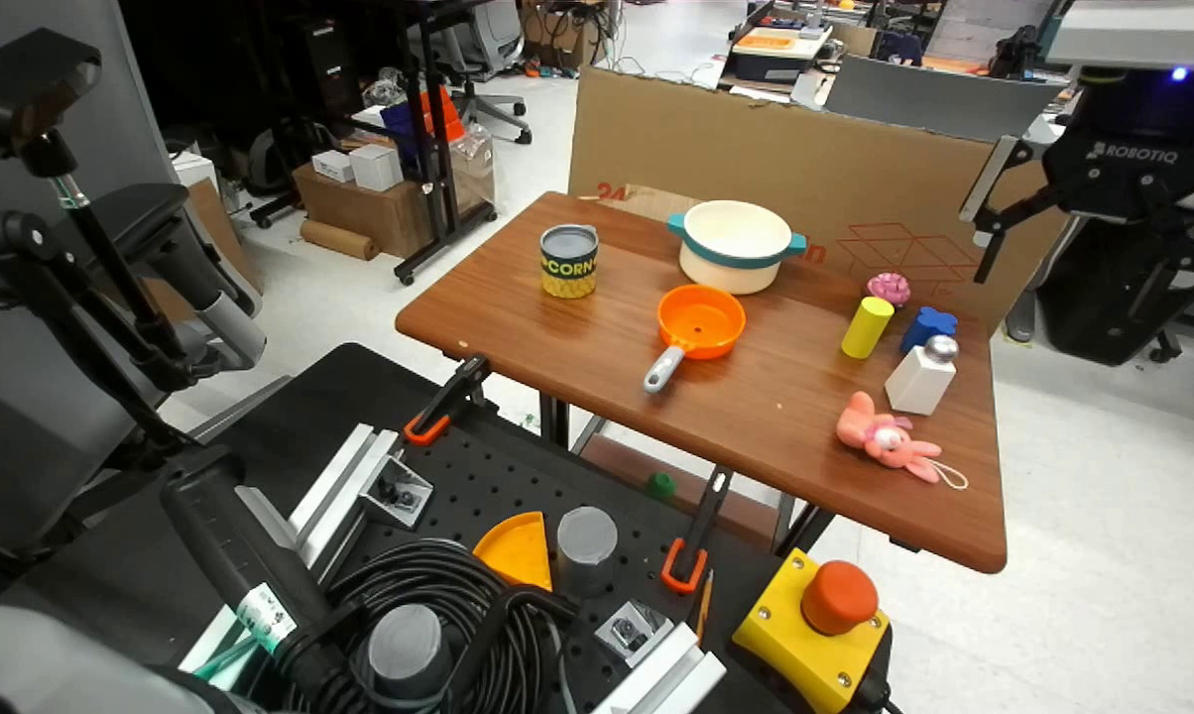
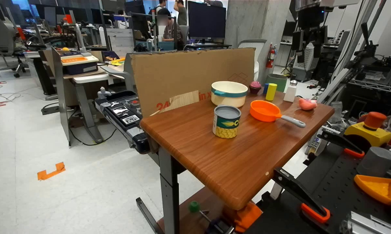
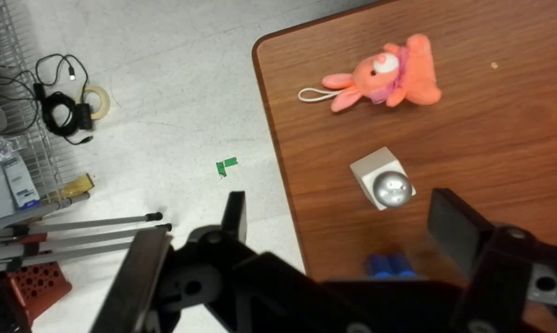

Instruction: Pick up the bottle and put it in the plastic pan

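White bottle (image 3: pixel 384 179): upright near the end of the table (image 1: pixel 776 436); a stray push could send it over the edge.
Gripper (image 3: pixel 343 215): its 2 fingers (image 3: pixel 449 226) stand wide apart, holding nothing, well apart from the bottle; if we descend off-centre, 1 fingertip may land on it.
Square body (image 3: pixel 373 164): it looks askew to the fingers, so we risk squeezing its corners and twisting it.
Silver cap (image 3: pixel 392 188): round and probably slick; gripping only here, we would likely lose it.
Blue piece (image 1: pixel 929 328): near the bottle, so a wide finger could knock it.
Orange pan (image 1: pixel 701 317): well apart from the bottle; releasing too high, we could see the bottle topple against the rim.
Grey handle (image 1: pixel 664 369): if we bump it, the pan may swivel.
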`<action>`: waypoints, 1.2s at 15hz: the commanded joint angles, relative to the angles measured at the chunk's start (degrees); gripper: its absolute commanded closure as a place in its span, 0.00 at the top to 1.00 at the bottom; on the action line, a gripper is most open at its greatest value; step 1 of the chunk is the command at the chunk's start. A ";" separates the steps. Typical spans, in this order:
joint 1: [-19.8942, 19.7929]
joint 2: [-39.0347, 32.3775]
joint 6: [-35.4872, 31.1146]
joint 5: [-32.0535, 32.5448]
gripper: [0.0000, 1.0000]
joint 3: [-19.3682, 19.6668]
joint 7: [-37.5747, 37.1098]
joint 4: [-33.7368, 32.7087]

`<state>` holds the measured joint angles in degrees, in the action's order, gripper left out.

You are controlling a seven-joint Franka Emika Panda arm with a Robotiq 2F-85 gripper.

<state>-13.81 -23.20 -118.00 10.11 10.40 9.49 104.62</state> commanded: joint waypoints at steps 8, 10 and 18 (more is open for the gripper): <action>-0.24 2.49 2.31 -2.04 1.00 -0.82 2.27 0.43; -0.14 2.47 3.56 -1.85 0.98 -0.77 2.15 0.10; 0.72 2.63 2.25 0.76 1.00 -0.57 1.81 0.28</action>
<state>-13.53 -21.43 -115.54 9.67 9.91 10.13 104.67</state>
